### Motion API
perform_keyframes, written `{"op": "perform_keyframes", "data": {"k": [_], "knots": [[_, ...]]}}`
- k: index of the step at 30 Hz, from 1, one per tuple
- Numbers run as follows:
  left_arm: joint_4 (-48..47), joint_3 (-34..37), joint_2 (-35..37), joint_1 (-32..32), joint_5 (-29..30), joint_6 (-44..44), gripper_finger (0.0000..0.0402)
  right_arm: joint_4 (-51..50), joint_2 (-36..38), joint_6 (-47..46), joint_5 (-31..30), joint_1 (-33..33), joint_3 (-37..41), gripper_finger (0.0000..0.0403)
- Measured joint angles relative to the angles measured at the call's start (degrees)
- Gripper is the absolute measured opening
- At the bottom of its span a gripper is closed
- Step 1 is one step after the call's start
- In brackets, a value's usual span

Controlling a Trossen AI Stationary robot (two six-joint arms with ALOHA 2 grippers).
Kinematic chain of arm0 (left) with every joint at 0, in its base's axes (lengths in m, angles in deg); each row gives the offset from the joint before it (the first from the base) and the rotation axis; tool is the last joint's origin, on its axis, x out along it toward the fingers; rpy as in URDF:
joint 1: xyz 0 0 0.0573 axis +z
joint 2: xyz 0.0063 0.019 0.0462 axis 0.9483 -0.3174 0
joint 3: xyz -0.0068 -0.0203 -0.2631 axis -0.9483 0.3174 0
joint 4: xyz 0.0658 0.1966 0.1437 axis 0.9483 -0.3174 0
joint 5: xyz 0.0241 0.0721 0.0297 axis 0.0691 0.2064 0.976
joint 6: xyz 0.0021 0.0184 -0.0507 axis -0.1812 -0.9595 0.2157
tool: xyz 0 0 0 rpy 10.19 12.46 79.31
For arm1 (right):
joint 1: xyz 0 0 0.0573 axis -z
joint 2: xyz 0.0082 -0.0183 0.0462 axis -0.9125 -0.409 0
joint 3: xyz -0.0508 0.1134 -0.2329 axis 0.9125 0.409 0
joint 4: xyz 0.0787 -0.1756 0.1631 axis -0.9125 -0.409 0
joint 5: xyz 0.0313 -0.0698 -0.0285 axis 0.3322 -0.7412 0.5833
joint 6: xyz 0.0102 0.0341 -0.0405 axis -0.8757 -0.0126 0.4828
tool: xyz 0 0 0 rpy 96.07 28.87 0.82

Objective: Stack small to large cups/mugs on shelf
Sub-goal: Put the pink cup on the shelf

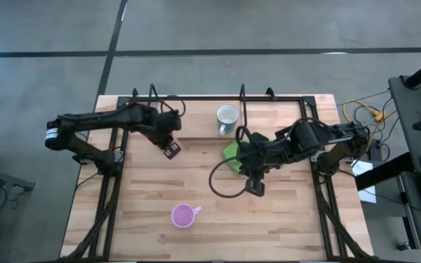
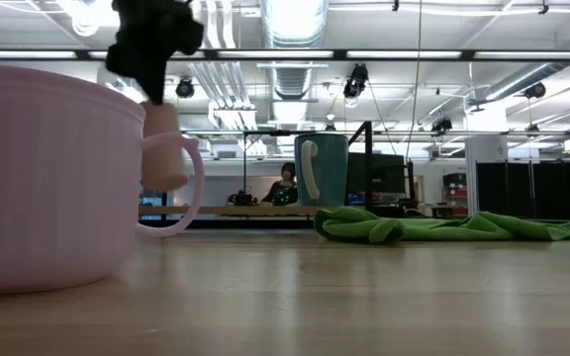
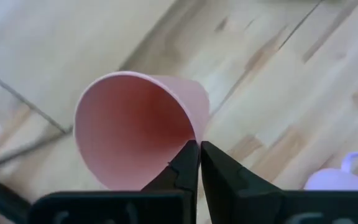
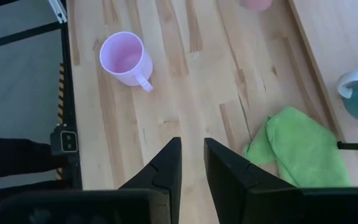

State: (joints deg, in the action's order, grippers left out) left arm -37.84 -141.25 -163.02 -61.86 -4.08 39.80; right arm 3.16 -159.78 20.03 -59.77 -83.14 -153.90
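My left gripper hangs over the table's middle left, shut on the red-pink cup. The cup also shows below the gripper in the low view. The lilac mug stands upright on the tabletop near the front edge, handle to the right. The teal mug stands on the shelf board at the back. My right gripper is open and empty over the table's middle, right of the lilac mug. My left gripper pinches the cup's wall at its rim, one finger inside the cup and one outside. The fingers come from above, pointing down. The cup hangs below them, clear of the table, with its open end toward the gripper.
A crumpled green cloth lies under my right arm, in front of the shelf. Thin black rods with upright loops frame the shelf. A black cable loop hangs in the air by my right gripper.
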Motion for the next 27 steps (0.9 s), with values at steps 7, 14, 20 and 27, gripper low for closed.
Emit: {"op": "perform_keyframes", "data": {"k": [7,14,20,27], "knots": [[1.21,-5.09,0.02,1.28,7.56,-11.07,0.0000,0.07,0.00,1.60,-0.01,0.84,0.01,0.0063],[3.59,-5.44,-5.26,5.73,8.81,-20.13,0.0000,0.11,0.00,3.04,-3.85,1.12,0.01,0.0063],[4.10,-11.87,-14.53,7.65,9.02,-27.46,0.0000,0.00,0.00,3.05,-7.19,1.12,0.01,0.0063],[2.45,-24.26,-24.76,8.58,9.16,-34.95,0.0000,-0.03,0.00,2.88,-7.37,1.10,0.01,0.0063]]}}
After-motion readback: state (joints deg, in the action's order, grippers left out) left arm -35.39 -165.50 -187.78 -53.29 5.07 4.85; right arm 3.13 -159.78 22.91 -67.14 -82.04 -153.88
